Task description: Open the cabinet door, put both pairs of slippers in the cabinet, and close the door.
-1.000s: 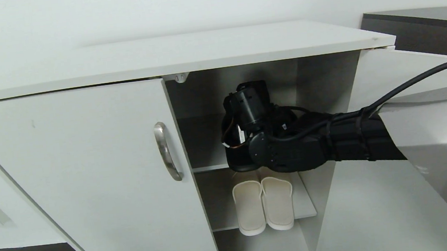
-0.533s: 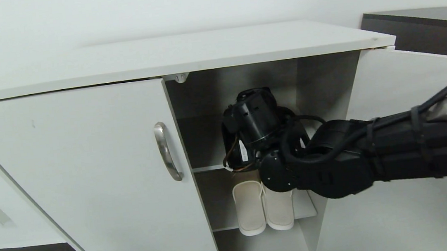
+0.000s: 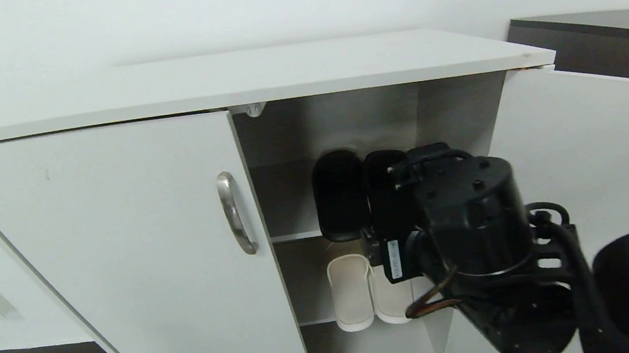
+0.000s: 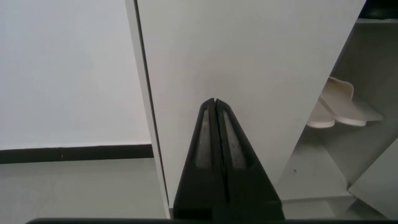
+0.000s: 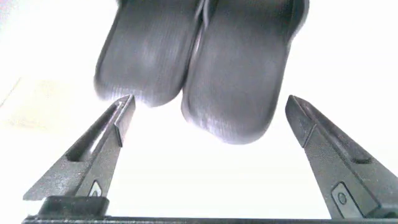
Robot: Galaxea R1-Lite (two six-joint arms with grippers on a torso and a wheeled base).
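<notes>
Black slippers (image 5: 199, 62) shelved, my right gripper (image 5: 210, 104) spread wide just in front of them.

I see the right gripper holding nothing. The 2 black slippers lie side by side just past its fingertips on the upper shelf (image 3: 286, 214) of the cabinet (image 3: 280, 75). The white slippers (image 3: 356, 295) sit 1 shelf lower than the gripper, and the open right door (image 3: 585, 136) stands to its right. My left gripper (image 4: 214, 106) is pressed together on nothing, facing the closed left door (image 4: 249, 56).
</notes>
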